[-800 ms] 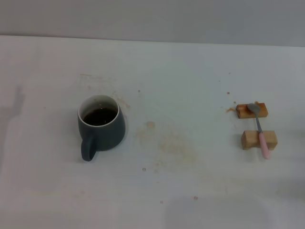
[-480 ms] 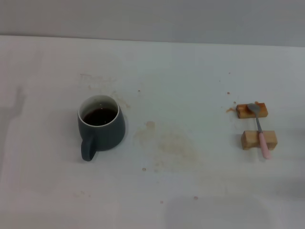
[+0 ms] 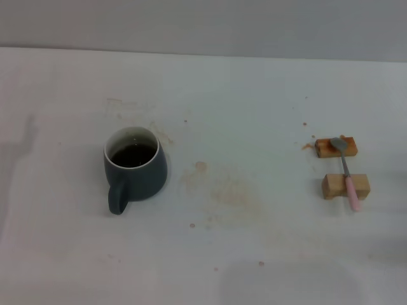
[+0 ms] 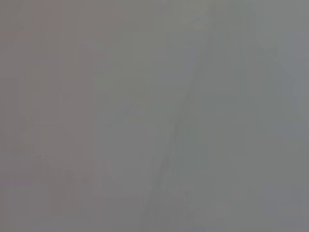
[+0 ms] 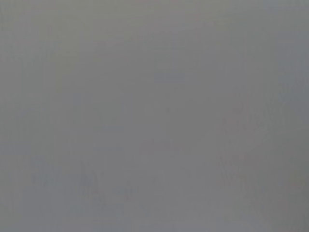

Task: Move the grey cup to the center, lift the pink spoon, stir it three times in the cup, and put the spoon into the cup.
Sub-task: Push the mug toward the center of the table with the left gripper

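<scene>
The grey cup (image 3: 135, 169) stands upright on the left part of the white table, its loop handle pointing toward me and dark brown liquid inside. Far to the right, the pink spoon (image 3: 347, 175) lies across two small tan wooden blocks, its metal bowl on the far block (image 3: 336, 148) and its pink handle overhanging the near block (image 3: 344, 185). Neither gripper appears in the head view, and both wrist views show only plain grey with nothing to make out.
Brownish stains (image 3: 224, 189) mark the white table (image 3: 254, 101) between the cup and the blocks. A grey wall runs along the table's far edge.
A faint shadow at the table's left edge has shifted slightly. The cup, spoon and blocks have not moved.
</scene>
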Controlling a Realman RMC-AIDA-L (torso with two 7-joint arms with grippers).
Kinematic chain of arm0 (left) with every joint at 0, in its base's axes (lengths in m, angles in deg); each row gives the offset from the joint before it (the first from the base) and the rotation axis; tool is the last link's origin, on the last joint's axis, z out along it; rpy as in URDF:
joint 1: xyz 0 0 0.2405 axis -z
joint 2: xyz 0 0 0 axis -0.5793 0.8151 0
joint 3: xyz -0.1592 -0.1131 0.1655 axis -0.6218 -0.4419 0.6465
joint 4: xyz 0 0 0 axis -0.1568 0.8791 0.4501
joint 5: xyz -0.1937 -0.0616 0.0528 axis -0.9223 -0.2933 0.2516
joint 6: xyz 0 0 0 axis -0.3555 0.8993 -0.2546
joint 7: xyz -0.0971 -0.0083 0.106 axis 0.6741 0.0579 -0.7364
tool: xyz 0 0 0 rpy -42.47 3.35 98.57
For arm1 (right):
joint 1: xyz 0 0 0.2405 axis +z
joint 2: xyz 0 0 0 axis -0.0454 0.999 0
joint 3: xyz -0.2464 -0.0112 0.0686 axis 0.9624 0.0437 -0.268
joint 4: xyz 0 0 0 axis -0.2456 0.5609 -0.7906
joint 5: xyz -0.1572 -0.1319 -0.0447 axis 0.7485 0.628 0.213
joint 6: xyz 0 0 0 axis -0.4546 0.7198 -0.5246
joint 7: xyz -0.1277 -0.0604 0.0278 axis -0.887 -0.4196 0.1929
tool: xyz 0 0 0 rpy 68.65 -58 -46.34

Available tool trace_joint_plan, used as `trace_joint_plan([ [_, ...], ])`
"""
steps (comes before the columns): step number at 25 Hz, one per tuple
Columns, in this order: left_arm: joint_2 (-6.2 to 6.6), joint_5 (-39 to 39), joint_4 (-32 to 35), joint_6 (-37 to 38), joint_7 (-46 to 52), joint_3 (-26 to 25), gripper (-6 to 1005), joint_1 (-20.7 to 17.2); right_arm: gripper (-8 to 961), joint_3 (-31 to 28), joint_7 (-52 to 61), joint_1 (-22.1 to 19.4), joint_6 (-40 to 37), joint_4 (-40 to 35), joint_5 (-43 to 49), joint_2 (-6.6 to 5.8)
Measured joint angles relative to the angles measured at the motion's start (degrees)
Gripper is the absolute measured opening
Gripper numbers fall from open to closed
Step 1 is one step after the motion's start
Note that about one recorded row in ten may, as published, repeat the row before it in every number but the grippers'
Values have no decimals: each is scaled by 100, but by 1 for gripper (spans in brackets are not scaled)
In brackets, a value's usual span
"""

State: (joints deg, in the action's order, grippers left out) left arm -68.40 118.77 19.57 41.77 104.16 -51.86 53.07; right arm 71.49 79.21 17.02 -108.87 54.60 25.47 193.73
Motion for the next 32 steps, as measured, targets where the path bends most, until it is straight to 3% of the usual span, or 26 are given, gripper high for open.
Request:
trace_joint_plan([
  [8,29,166,-37,-8,-809,452,705,66,621,0,0,47,1,-20,0,-1],
  [16,20,165,-18,-139,-1000,463,659,103,622,0,0,58,25,-21,-1,-1],
  [21,-21,165,-36,-156,-1008,490,536,80,621,0,0,55,36,-32,-5,-11],
  [28,-39,159,-48,-326,-1010,544,259,59,621,-2,0,72,84,-38,-9,-11],
  [32,-39,167,-50,-351,-1011,838,130,50,622,-13,0,77,94,-39,-9,-10],
])
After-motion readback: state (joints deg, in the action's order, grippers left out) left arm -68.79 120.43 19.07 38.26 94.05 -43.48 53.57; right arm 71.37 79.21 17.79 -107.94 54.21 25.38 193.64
